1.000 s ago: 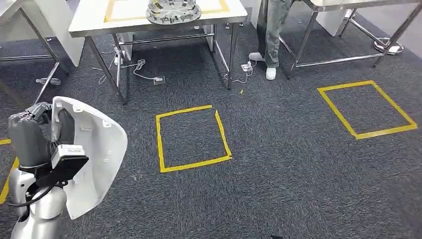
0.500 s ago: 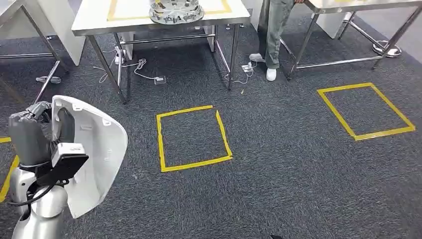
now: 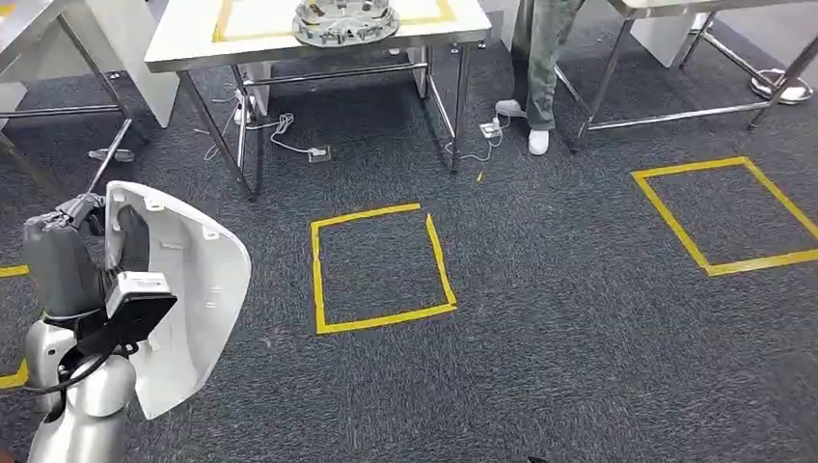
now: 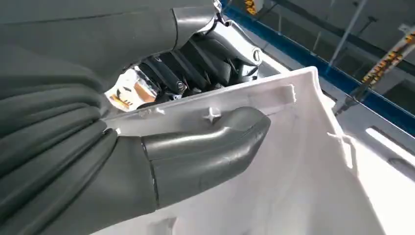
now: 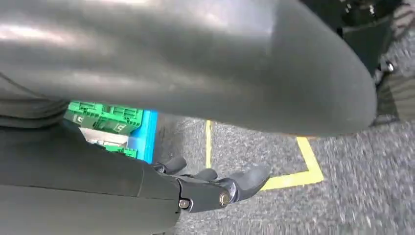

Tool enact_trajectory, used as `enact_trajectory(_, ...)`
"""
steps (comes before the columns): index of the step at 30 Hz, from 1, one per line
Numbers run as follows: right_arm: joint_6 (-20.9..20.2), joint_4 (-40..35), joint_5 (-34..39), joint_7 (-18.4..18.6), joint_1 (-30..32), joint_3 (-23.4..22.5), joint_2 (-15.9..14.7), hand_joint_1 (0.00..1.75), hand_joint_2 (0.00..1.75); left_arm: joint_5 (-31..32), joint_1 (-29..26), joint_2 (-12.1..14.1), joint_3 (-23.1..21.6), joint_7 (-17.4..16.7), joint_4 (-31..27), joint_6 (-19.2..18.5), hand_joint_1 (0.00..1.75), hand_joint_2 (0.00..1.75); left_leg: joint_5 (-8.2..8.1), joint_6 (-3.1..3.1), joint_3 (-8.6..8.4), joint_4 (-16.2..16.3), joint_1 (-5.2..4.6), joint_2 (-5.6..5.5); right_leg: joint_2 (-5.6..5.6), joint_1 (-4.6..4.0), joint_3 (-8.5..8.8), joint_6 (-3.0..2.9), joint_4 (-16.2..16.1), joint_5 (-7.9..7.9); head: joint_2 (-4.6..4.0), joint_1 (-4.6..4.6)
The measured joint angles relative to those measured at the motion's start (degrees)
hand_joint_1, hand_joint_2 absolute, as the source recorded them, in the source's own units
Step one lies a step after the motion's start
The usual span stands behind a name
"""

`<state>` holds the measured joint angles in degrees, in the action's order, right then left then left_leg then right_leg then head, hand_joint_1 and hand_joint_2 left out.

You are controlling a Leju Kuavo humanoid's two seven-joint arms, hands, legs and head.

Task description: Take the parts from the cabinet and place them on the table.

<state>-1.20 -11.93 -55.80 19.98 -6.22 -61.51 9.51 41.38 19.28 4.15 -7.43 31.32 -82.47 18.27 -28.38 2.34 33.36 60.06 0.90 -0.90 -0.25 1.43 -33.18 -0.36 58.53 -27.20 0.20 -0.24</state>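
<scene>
Part: a white moulded shell point(image 3: 193, 309), curved like a cover panel, carried off the floor at the robot's left side; small tabs and clips line its inner face.
Part's orientation: its long axis runs from the upper end by the left hand down toward the robot's body, the hollow inner side turned to the arm, the rounded outer edge turned toward the taped square.
Left hand: the left hand point(image 3: 72, 260) grips the shell at its upper edge; in the wrist view the thick grey thumb point(image 4: 210, 147) lies across the inner face while the dark fingers point(image 4: 195, 63) wrap over the rim from behind.
Right hand: the right hand point(image 5: 215, 188) hangs above the carpet with nothing in it, its dark fingers only loosely bent and apart.
Writing: no brand or label can be read on the shell; the small grey box on the left wrist bears a pale sticker too small to make out.
Table: a white-topped table point(image 3: 193, 43) with a yellow tape outline stands ahead, a round metal part point(image 3: 345, 21) resting near its front edge.
Floor: dark carpet with a yellow tape square point(image 3: 381, 267) in front of the table and another point(image 3: 738, 214) well off to the right.
Person: trousered legs and white shoes point(image 3: 540, 87) stand just beside the table's right end.
Cables: white cables and plugs point(image 3: 280, 130) lie under the table.
</scene>
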Motion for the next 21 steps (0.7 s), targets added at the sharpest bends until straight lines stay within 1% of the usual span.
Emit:
enact_trajectory(1,0.0,0.0,0.0,0.0,0.0,0.0,0.0,0.0,0.0,0.0,0.2,0.0,0.0,0.0,0.1,0.1,1.75,1.75,-1.69,0.14,1.62,3.4,0.01,0.25,-0.06,-0.01,0.26,-0.36,0.0,-0.17,0.0,-0.5)
enact_trajectory(2,0.0,0.0,0.0,-0.1,0.0,0.0,0.0,0.0,0.0,0.0,0.1,0.0,0.0,0.0,0.2,0.2,1.75,1.75,-3.5,0.3,3.91,7.7,0.05,0.29,-0.11,-0.1,0.5,-0.61,0.0,-0.34,0.0,-0.35)
enact_trajectory(3,0.0,0.0,0.0,-0.1,0.0,0.0,0.0,0.0,0.0,0.0,-0.1,0.0,0.0,0.1,0.3,0.2,1.75,1.75,-5.07,0.4,6.4,12.1,0.04,0.3,-0.17,-0.2,0.68,-0.8,0.0,-0.57,0.0,-0.42)
enact_trajectory(4,0.0,0.0,0.0,-0.1,0.1,0.0,0.0,0.0,0.0,0.0,-0.2,0.0,0.0,0.1,0.5,0.2,1.75,1.75,-5.68,0.44,8.6,15.5,0.04,0.31,-0.18,-0.29,0.87,-0.9,0.0,-0.84,0.0,-0.44)
enact_trajectory(5,0.0,0.0,0.0,-0.1,0.1,-0.1,0.0,0.0,0.0,0.0,-0.3,0.0,0.0,0.1,0.7,0.3,1.75,1.75,-4.96,0.4,9.56,16.2,0.04,0.34,-0.19,-0.37,1.13,-0.88,0.1,-1.11,0.0,-0.37)
enact_trajectory(6,0.0,0.0,0.0,0.0,0.1,-0.1,0.0,0.0,0.0,0.0,-0.3,0.0,0.0,0.1,0.8,0.3,1.75,1.75,-2.85,0.24,9.01,14.2,0.03,0.36,-0.18,-0.42,1.53,-0.83,0.1,-1.42,0.0,-0.42)
enact_trajectory(7,0.0,0.0,0.0,0.0,0.1,-0.1,0.0,0.0,0.0,0.0,-0.3,0.0,0.0,0.1,0.8,0.4,1.75,1.75,0.12,0.02,7.24,10.0,0.03,0.39,-0.18,-0.43,2.04,-0.72,0.1,-1.82,0.0,-0.39)
enact_trajectory(8,0.0,0.0,0.0,0.0,0.1,-0.1,0.0,0.0,0.0,0.0,-0.3,0.1,0.0,0.1,0.8,0.5,1.75,1.75,3.16,-0.29,4.77,4.5,-0.02,0.5,-0.17,-0.43,2.7,-0.57,0.1,-2.26,0.0,-0.39)
enact_trajectory(9,0.0,0.0,0.0,0.0,0.1,-0.1,0.0,0.0,0.0,0.0,-0.3,0.1,0.0,0.1,0.8,0.5,1.75,1.75,4.61,-0.63,2.98,0.0,-0.08,0.78,-0.2,-0.43,3.16,-0.35,0.1,-2.72,0.0,-0.4)
enact_trajectory(10,0.0,0.0,0.0,-0.1,0.0,-0.1,0.0,0.0,0.0,0.0,-0.2,0.2,0.0,0.1,0.9,0.5,1.75,1.75,3.23,-0.79,2.17,-0.6,-0.69,0.89,-0.16,-0.79,3.16,0.11,0.1,-3.05,0.0,-0.44)
enact_trajectory(11,0.0,0.0,0.0,-0.4,-0.1,-0.1,0.0,0.0,0.0,0.0,-0.2,0.2,0.0,0.1,0.8,0.5,1.75,1.75,3.22,-1.18,1.95,-0.7,-0.63,0.79,-0.2,-0.71,3.06,0.5,0.0,-3.16,0.0,-0.46)
enact_trajectory(12,0.0,0.0,0.0,-0.4,-0.1,-0.1,0.0,0.0,0.0,0.0,-0.3,0.2,0.0,0.1,0.8,0.5,1.75,1.75,3.03,-1.49,2.08,-0.9,-0.68,0.64,-0.28,-0.72,3.53,0.82,-0.1,-3.12,0.0,-0.42)
enact_trajectory(13,0.0,0.0,0.0,-0.4,0.0,-0.1,0.0,0.0,0.0,0.0,-0.3,0.2,0.0,0.1,0.8,0.5,1.75,1.75,2.75,-1.99,2.04,-0.9,-0.6,0.52,-0.28,-0.78,3.61,1.18,0.3,-2.81,0.0,-0.3)
enact_trajectory(14,0.0,0.0,0.0,-0.4,-0.1,-0.1,0.0,0.0,0.0,0.0,-0.3,0.2,0.0,0.1,0.8,0.5,1.75,1.75,2.69,-2.44,1.43,-1.0,-0.42,0.27,-0.35,-0.7,3.78,1.4,0.6,-2.97,0.0,-0.37)
enact_trajectory(15,0.0,0.0,0.0,-0.2,-0.1,-0.1,0.0,0.0,0.0,0.0,-0.2,0.2,0.0,0.1,0.7,0.5,1.75,1.75,2.56,-2.79,0.81,-1.4,-0.25,0.32,-0.37,-0.52,3.36,1.63,1.6,-3.57,0.0,-0.18)
enact_trajectory(16,0.1,0.0,-0.1,-0.2,-0.2,-0.1,0.0,0.0,0.0,0.0,0.0,0.2,0.0,0.1,0.7,0.5,1.75,1.75,2.38,-3.07,0.45,-1.4,-0.2,0.29,-0.17,-0.6,2.17,1.86,4.0,-4.52,0.0,-0.02)
enact_trajectory(17,0.3,0.0,-0.3,-0.2,-0.2,-0.1,0.0,0.0,0.0,0.0,0.0,0.2,0.0,0.1,0.7,0.6,1.75,1.75,2.17,-3.31,0.38,-1.4,-0.21,0.25,-0.08,-0.56,-0.47,2.06,8.1,-6.02,0.0,0.22)
enact_trajectory(18,0.7,0.0,-0.6,-0.3,-0.2,-0.1,0.0,0.0,0.0,0.0,-0.2,0.2,0.0,0.1,0.8,0.6,1.75,1.75,2.0,-3.4,0.29,-1.4,-0.29,0.22,-0.06,-0.56,-3.64,2.13,12.8,-7.75,0.0,0.24)
enact_trajectory(19,1.0,0.0,-0.6,-0.3,-0.1,-0.1,0.0,0.0,0.0,0.0,-0.4,0.2,0.0,0.1,0.8,0.6,1.75,1.75,1.71,-3.43,0.22,-1.4,-0.31,0.17,-0.05,-0.59,-6.21,2.13,16.2,-8.91,0.0,0.26)
enact_trajectory(20,1.2,0.0,-0.6,-0.3,0.0,-0.1,0.0,0.0,0.0,0.0,-0.6,0.2,0.0,0.1,0.8,0.6,1.75,1.75,1.46,-3.38,0.06,-1.3,-0.32,0.03,-0.05,-0.58,-7.97,2.22,17.7,-8.69,0.0,0.28)
enact_trajectory(21,1.3,0.0,-0.6,-0.1,0.1,-0.1,0.0,0.0,0.0,0.1,-0.7,0.2,0.0,0.0,0.8,0.6,1.75,1.75,1.17,-3.28,-0.24,-1.2,-0.31,-0.13,-0.05,-0.57,-8.23,2.19,16.5,-7.04,0.0,0.28)
